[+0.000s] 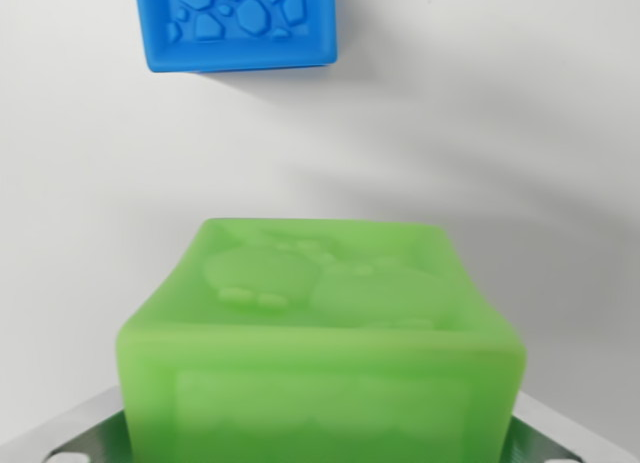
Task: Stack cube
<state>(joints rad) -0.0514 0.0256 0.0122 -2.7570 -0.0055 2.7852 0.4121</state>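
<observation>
Blue cube [238, 25] cropped above green cube [325, 343]

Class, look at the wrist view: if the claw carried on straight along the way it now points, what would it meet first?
Apart from the green cube that fills the space between its metal fingers, probably the bare white surface. The blue cube sits toward the top, seemingly off that line, though depth is unclear.

You see a translucent light-green cube [325, 348] with raised, rounded relief shapes on its top face. You also see a bright blue cube [236, 25] embossed with a cobblestone-like pattern, both on a plain white surface [90, 173].
</observation>
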